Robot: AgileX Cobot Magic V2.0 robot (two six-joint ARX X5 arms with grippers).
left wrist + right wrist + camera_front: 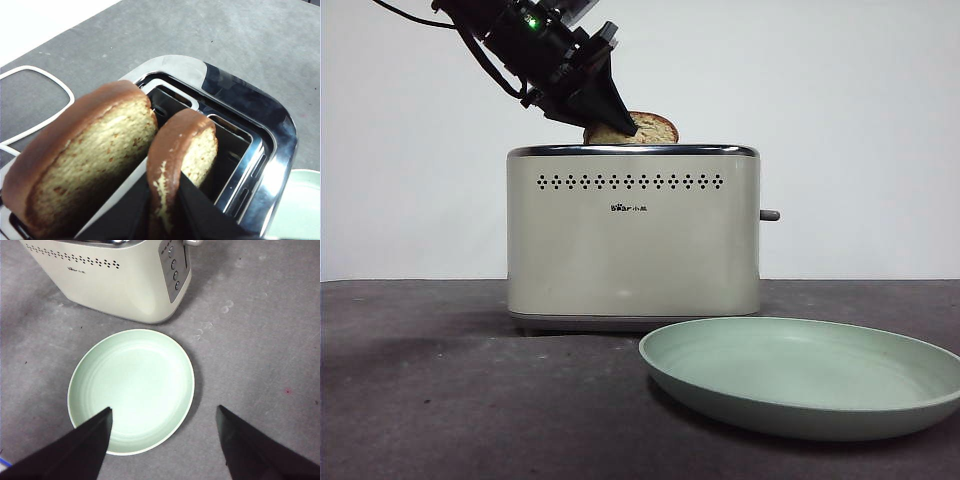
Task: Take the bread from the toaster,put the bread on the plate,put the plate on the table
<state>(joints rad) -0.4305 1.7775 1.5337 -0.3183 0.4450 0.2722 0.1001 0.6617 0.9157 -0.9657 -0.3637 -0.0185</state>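
From the front, my left gripper [603, 122] reaches down onto the toaster [633, 235], where the bread [642, 129] pokes above the chrome rim; the plate [808, 377] lies on the table [440, 400], near right. At my left wrist, my jaws clasp the bread [182, 160] beside another slice [80, 165]. My right gripper [162, 412] hangs spread wide above the plate [132, 390].

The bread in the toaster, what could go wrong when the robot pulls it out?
The left pincer pinches only the top edge of the bread, so it might slip back into the toaster. The other slice leans very close, so it might get bumped or dragged. The plate sits off to the side, so a dropped slice could miss it.
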